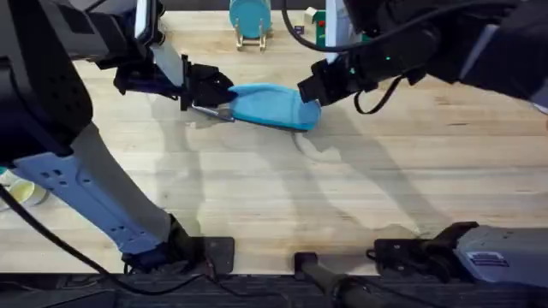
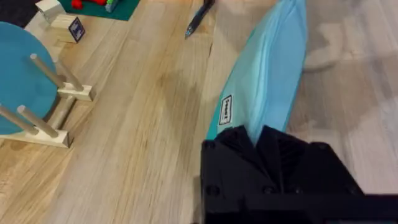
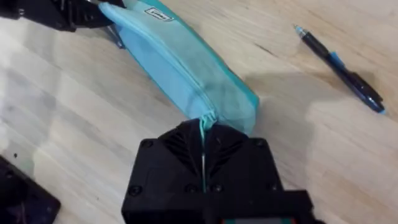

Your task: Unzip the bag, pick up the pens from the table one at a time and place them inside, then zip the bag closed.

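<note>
While each claw (left [image 1: 204, 96], right [image 1: 310, 92]) pinches one end — bag [image 1: 267, 106] stretches between.

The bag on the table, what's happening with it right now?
Both arms hold the bag at its ends: the left tool is clamped on one end, the right tool is shut on the zipper pull at the other. The zipper looks closed. One pen lies on the table nearby.

Even, bright light falls on the table [image 1: 360, 188] from above. Soft overlapping arm shadows streak the wood toward the camera. The arms near the overhead camera loom dark and blurred. Both wrist views look slightly soft, without glare.
</note>
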`<state>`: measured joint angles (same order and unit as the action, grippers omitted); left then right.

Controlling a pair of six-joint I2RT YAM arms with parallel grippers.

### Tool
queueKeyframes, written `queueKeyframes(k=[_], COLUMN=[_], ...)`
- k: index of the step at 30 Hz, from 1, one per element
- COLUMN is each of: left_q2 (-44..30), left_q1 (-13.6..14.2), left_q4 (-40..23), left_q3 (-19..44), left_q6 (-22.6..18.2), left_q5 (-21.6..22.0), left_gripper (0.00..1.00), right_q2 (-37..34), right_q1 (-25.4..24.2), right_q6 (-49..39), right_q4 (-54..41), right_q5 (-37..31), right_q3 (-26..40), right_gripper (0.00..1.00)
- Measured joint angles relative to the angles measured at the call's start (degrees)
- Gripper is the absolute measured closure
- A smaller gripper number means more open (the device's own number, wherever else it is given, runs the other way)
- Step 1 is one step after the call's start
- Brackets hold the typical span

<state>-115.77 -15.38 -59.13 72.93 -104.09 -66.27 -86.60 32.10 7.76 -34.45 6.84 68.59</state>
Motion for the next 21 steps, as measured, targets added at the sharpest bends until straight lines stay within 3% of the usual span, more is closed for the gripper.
queueKeyframes(k=[13,21], left_q2=[0.00,0.00], left_q1=[-0.85,-0.92], left_q4=[0.04,0.02], left_q3=[0.00,0.00], left_q6=[0.07,0.22], left_q5=[0.17,0.32], left_gripper=[0.959,0.959], right_q2=[-7.79,-7.79], right_q1=[-0.52,-0.41], right_q6=[-0.29,1.43], right_q4=[11.79,10.01], right_q5=[4.19,6.52], right_q3=[0.15,1.87], right_gripper=[0.971,0.971])
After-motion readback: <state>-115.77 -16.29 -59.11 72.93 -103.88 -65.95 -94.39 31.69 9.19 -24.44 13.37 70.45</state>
